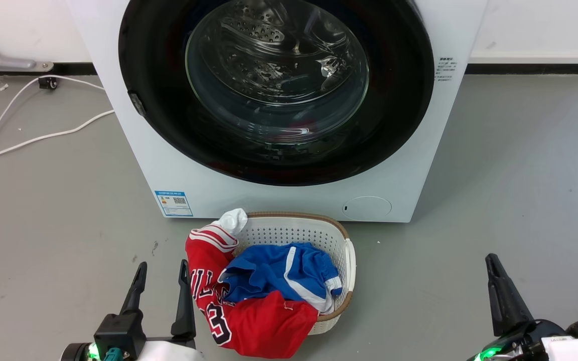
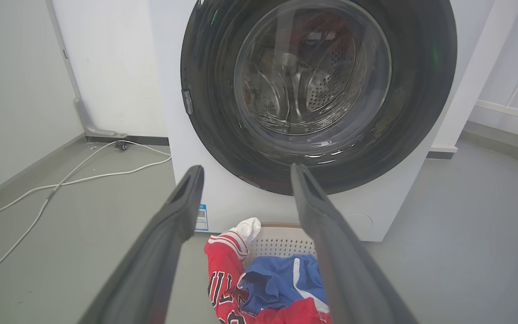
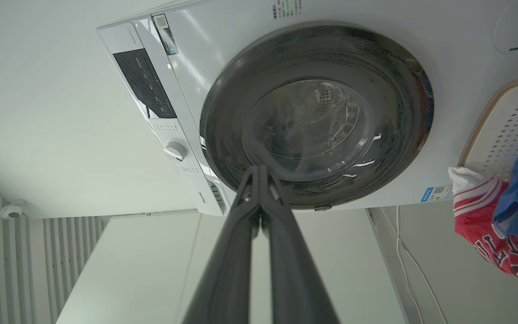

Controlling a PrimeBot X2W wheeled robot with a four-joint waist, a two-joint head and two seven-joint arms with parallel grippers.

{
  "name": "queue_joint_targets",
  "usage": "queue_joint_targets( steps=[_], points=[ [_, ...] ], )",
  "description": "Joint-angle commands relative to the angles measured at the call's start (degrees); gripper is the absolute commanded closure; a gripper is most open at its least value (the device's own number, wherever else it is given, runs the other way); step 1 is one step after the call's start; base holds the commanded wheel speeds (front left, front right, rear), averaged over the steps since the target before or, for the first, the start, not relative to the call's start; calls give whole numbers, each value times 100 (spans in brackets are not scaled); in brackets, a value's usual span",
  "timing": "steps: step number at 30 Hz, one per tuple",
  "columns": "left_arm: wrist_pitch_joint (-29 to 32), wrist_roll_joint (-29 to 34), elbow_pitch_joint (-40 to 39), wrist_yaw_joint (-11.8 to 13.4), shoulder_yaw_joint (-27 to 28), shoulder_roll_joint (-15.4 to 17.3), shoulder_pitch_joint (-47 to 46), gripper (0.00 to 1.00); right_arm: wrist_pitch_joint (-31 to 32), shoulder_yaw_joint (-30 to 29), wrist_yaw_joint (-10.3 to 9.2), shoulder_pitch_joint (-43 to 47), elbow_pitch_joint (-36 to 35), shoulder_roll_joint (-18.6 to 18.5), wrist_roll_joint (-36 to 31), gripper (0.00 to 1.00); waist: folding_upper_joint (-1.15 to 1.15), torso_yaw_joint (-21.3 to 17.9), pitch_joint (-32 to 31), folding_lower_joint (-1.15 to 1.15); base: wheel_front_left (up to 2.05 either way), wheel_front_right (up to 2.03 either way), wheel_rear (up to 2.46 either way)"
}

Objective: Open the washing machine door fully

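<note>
The washing machine point(image 1: 178, 165) is a big white front-loader straight ahead of me. Its door point(image 1: 158, 60) is round, with a wide glossy black rim and a bulging clear glass bowl, and it lies flat against the machine's front; a small latch tab sits on its left rim. The same door point(image 2: 421, 103) shows in the left wrist view and, rotated, the door point(image 3: 223, 112) in the right wrist view. My left gripper point(image 1: 163, 271) is open at the lower left, well short of the machine. My right gripper point(image 1: 490, 258) is at the lower right, fingers pressed together on nothing.
A white perforated laundry basket point(image 1: 294, 230) with red, blue and white clothes stands on the grey floor just before the machine, between my grippers. White cables point(image 1: 43, 135) trail across the floor at the left. The machine's control panel point(image 3: 144, 85) and knob sit at its top.
</note>
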Motion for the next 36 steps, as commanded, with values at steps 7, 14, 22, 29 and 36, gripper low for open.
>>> queue_joint_targets(
  steps=[7, 14, 22, 29, 36],
  points=[
    [-15, 58, -45, 20, -3, -9, -68, 0, 121, 17, 1, 58, -13, 6, -93, 100, 0, 38, 77, 0, 0, 0, 0],
    [-15, 111, -90, 47, 32, -9, -193, 0, 133, -397, 1, -273, 79, 1, -175, 100, 0, 78, 255, 0, 0, 0, 0],
    [-15, 203, -152, -12, 50, -10, -494, 0, 313, -1125, 2, -1391, 651, -293, -317, 100, 0, 154, 643, 0, 0, 0, 0],
    [-15, 290, -231, -63, 20, -9, -894, 0, 545, -1556, 2, -2809, 1373, -765, -251, 100, 0, 282, 1229, 0, 0, 0, 0],
    [-15, 273, -316, -111, -9, -9, -1286, 0, 779, -1575, 2, -4217, 2030, -1288, -339, 100, 0, 404, 1884, 0, 0, 0, 0]
  ],
)
